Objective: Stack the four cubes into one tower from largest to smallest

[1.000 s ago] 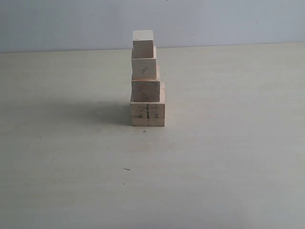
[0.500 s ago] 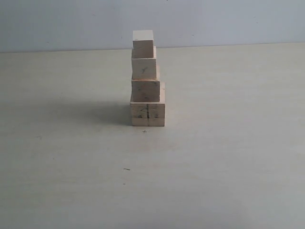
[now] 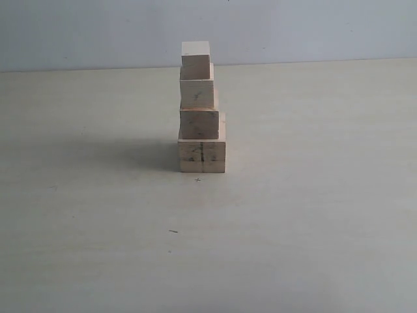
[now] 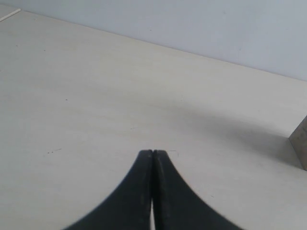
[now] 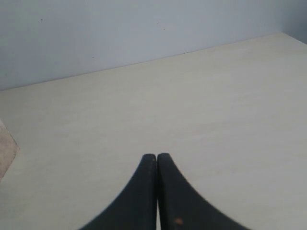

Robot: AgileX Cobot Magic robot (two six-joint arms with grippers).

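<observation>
Four pale wooden cubes stand as one tower (image 3: 201,107) in the middle of the table in the exterior view. The largest cube (image 3: 202,155), with a dark seam line, is at the bottom, and the smallest cube (image 3: 196,60) is on top. Neither arm shows in the exterior view. My left gripper (image 4: 152,152) is shut and empty over bare table; a corner of a cube (image 4: 301,143) shows at that view's edge. My right gripper (image 5: 157,155) is shut and empty too, with a corner of a cube (image 5: 6,151) at the edge of its view.
The pale table (image 3: 313,208) runs back to a light blue-grey wall (image 3: 313,29). The tower's soft shadow (image 3: 111,153) falls to its left. Small dark specks (image 3: 172,231) lie on the table in front of the tower.
</observation>
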